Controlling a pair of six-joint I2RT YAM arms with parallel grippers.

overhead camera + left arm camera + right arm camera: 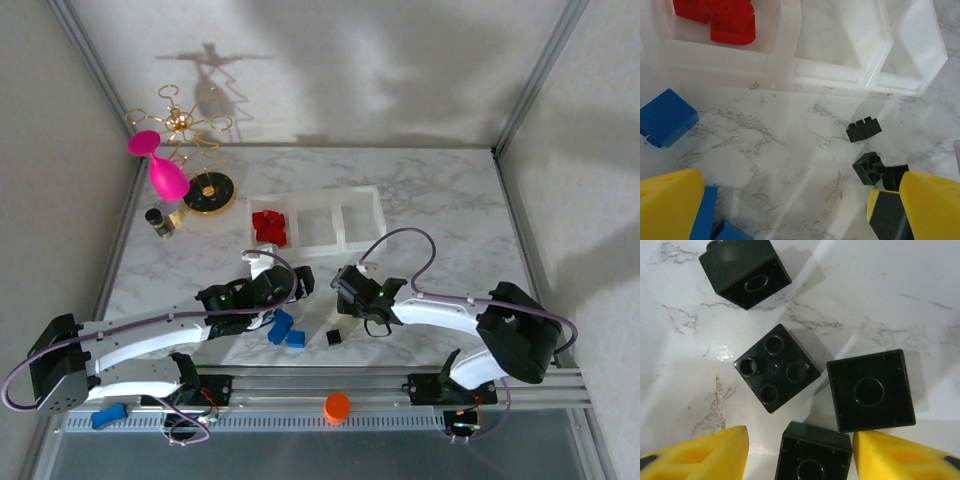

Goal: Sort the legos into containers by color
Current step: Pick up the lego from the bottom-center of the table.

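Observation:
The three joined clear containers [345,238] sit mid-table, and the left bin holds several red legos [268,226]. My left gripper [790,215] is open over bare marble, just short of the containers' near rim [830,75]. Red legos [725,20] show in the bin ahead, a blue brick [666,117] lies to its left, and black bricks [864,129] lie to its right. My right gripper [800,460] hangs open low over several black bricks. One hollow-side-up black brick [812,455] lies between its yellow fingers [700,455]. A studs-up black brick [775,367] lies just ahead.
Blue bricks [281,328] and a single black brick [333,338] lie near the front, behind the two wrists. Another blue brick [108,415] rests on the rail at the left, and an orange cap [337,406] sits at the middle. A gold stand with its black base [210,192] and a pink glass [165,172] stand back left.

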